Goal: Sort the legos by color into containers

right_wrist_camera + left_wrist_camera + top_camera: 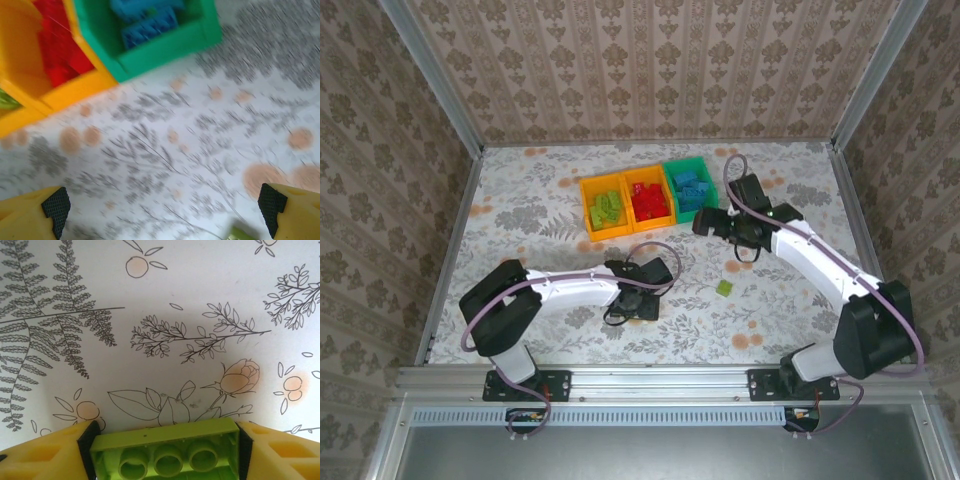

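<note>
Legos lie sorted in the containers (pixel 603 236) at the far middle of the worktop (pixel 520 200): lime green pieces (pixel 606 209) in the left orange-yellow bin, red pieces (pixel 648 200) in the middle orange-yellow bin, blue pieces (pixel 692 188) in the green bin (pixel 688 163) on the right. My left gripper (pixel 167 437) sits low over the worktop, near its arm's side. It is closing on a lime green brick (pixel 160 460), hollow underside toward the wrist camera and lying end to end between the two pads. My right gripper (pixel 164 207) hangs just in front of the green bin, its fingers (pixel 35 215) spread wide with nothing between them. That view is blurred. One loose lime green brick (pixel 724 288) lies on the worktop, nearer me than the right gripper.
</note>
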`<action>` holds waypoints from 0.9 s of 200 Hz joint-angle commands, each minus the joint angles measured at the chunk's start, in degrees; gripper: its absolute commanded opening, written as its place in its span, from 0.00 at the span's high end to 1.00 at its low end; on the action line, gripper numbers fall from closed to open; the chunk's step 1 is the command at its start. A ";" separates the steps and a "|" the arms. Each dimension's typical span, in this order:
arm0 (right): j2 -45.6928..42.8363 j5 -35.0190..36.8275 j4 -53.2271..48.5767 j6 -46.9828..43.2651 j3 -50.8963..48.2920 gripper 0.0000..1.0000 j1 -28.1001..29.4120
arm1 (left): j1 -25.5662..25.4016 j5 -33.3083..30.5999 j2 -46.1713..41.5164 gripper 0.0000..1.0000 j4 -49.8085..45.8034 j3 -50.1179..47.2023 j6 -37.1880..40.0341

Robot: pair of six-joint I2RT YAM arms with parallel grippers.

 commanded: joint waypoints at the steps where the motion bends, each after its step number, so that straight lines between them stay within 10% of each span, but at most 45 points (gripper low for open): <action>1: -2.94 4.13 -3.90 -0.34 -4.93 0.01 0.12 | 0.07 2.50 2.35 0.39 -1.98 -0.90 0.88; 180: 6.65 3.89 1.34 11.38 -16.27 0.06 9.26 | 28.06 -3.88 1.04 0.39 -8.52 26.03 28.64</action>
